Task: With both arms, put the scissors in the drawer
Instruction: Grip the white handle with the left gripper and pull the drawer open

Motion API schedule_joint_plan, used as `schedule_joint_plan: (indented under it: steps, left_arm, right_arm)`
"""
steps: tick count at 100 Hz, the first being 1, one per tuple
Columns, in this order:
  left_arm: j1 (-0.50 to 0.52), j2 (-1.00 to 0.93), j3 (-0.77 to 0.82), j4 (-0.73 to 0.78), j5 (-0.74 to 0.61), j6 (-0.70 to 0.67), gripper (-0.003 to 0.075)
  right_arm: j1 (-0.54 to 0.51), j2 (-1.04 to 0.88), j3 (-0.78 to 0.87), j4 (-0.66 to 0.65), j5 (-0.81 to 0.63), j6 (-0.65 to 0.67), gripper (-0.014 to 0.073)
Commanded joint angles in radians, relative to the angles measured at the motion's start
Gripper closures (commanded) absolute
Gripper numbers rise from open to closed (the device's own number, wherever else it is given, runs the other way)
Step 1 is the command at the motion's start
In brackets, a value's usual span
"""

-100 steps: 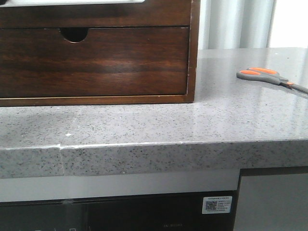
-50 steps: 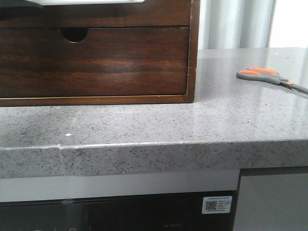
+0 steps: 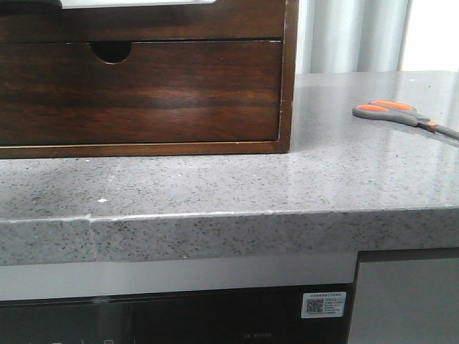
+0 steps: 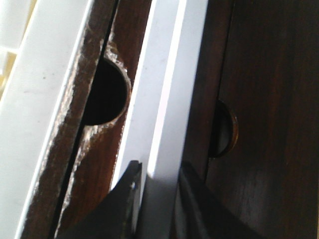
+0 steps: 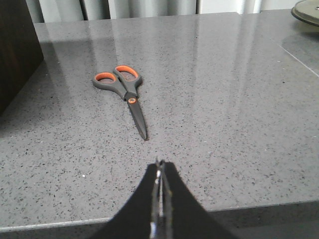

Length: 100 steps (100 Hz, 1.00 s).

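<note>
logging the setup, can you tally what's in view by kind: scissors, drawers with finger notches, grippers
scissors: 1
drawers with finger notches: 2, upper drawer, lower drawer
grippers: 2, left gripper, right gripper
total: 5

Closed scissors (image 5: 124,89) flat on countertop (image 5: 224,99)
</note>
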Motion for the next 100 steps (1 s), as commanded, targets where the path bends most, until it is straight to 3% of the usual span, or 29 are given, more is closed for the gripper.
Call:
schedule_joint_plan:
  steps: [1, 100]
  left_arm:
    - [-0.009, -0.046, -0.023, -0.088, -0.027, -0.066, 0.0739]
    - [-0.009, -0.423, 0.278, -0.073, -0.153, -0.072, 0.0739]
  right_arm:
    - [0.002, 0.016, -0.036, -0.003, -0.067, -0.005, 0.0659]
    - [0.002, 0.016, -0.036, -0.003, -0.062, -0.005, 0.0659]
